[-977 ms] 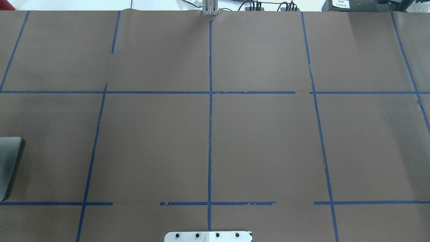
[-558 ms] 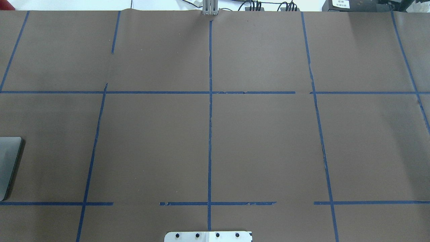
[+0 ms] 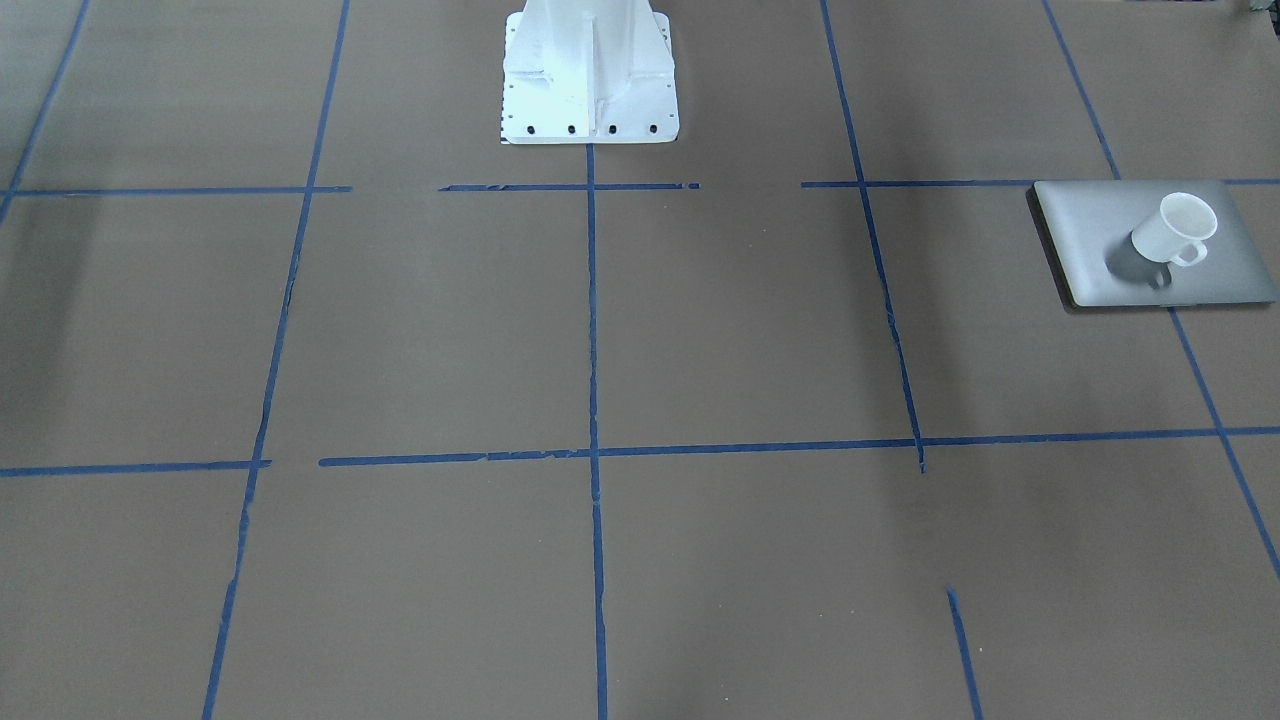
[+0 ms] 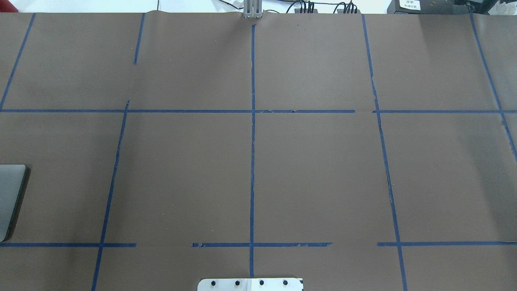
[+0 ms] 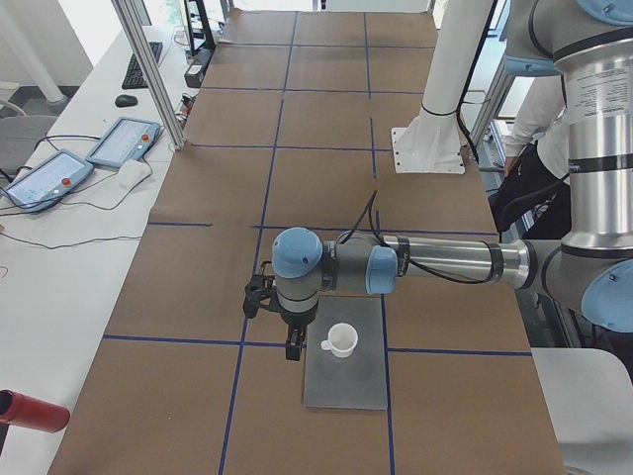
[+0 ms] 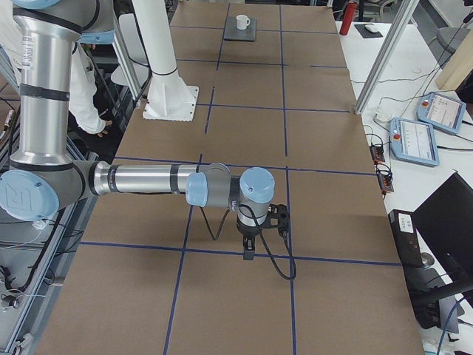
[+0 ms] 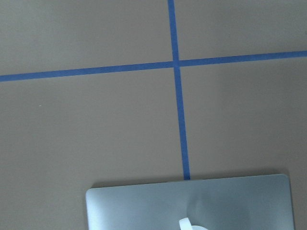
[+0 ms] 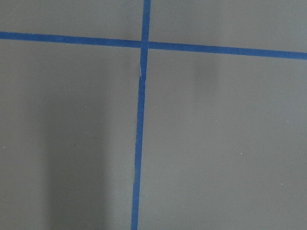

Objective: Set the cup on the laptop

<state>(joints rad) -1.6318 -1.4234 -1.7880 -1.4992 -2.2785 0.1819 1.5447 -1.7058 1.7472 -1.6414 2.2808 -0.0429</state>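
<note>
The white cup [image 3: 1170,230] stands upright on the lid of the silver-grey laptop [image 3: 1100,240], with its handle toward the camera. Both also show in the exterior left view, cup [image 5: 341,339] on laptop [image 5: 346,381], and far off in the exterior right view [image 6: 242,22]. The left wrist view shows the laptop's edge [image 7: 144,206] and a bit of the cup's handle [image 7: 184,224]. My left gripper [image 5: 294,346] hangs just beside the cup, apart from it; I cannot tell if it is open. My right gripper [image 6: 247,251] hangs over bare table, state unclear.
The white robot pedestal [image 3: 588,80] stands at the table's middle edge. Blue tape lines [image 4: 252,161] divide the brown table. Teach pendants [image 5: 124,142] and a metal post [image 5: 148,69] are on the side bench. A person [image 5: 524,148] stands behind the robot.
In the overhead view the laptop's corner at the left edge has turned from dark to lighter grey, as a shadow left it. Nothing else has moved there.
</note>
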